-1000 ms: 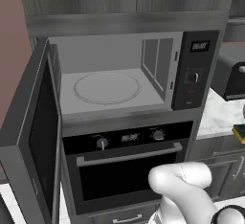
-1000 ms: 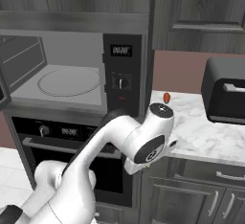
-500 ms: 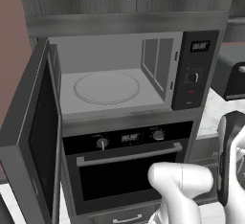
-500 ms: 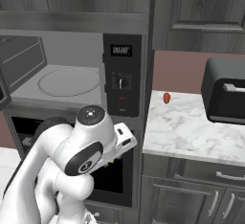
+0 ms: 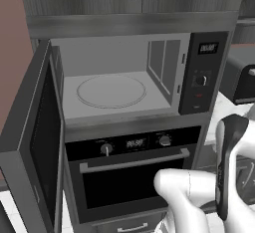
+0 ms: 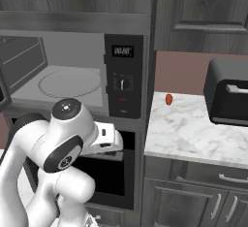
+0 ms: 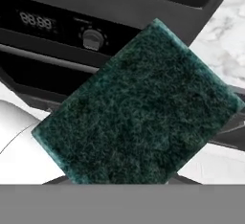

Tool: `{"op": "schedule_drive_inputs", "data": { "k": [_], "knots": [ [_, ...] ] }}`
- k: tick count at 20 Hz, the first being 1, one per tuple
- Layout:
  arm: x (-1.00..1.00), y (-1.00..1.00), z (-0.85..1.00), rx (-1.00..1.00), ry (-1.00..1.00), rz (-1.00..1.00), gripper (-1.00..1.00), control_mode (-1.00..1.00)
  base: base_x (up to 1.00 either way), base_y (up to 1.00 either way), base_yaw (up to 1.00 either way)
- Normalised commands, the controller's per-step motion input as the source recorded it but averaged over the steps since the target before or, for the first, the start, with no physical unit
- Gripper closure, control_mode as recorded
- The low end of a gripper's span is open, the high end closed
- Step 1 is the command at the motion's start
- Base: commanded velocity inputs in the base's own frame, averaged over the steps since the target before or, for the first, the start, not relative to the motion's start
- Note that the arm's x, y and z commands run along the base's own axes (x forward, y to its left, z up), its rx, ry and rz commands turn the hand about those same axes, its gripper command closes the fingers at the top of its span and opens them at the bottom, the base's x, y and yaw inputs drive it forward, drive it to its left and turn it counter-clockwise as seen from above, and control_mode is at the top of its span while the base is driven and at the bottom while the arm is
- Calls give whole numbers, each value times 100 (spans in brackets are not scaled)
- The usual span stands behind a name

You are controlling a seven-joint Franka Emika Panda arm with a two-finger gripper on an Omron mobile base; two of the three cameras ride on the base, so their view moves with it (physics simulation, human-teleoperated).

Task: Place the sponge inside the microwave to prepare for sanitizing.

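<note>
since the earlier frame the arm has swung from the counter side back toward the appliance stack. claw: grasping the sponge (image 7: 139, 108), green scouring face directly ahead of it, held close for carrying. beyond the sponge sits the oven (image 7: 57, 31). farther and above, the microwave (image 5: 124, 77) stands door-open, turntable (image 5: 111, 91) bare, ready to receive it.
</note>
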Motion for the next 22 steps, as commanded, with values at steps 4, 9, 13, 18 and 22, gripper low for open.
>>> {"op": "schedule_drive_inputs", "data": {
  "k": [4, 9, 13, 18, 22],
  "knots": [
    [-8, 73, 9, 17, -25, -35, 100, -100, 0, 0, 0],
    [-22, 54, 7, 7, -18, -21, 100, -100, 0, 0, 0],
    [-4, 4, 0, 0, -9, 0, 100, -100, 0, 0, 0],
    [-29, 43, 2, 0, -19, 0, 100, -100, 0, 0, 0],
    [-27, 81, 5, 0, -17, 1, 100, -100, 0, 0, 0]
  ]
}}
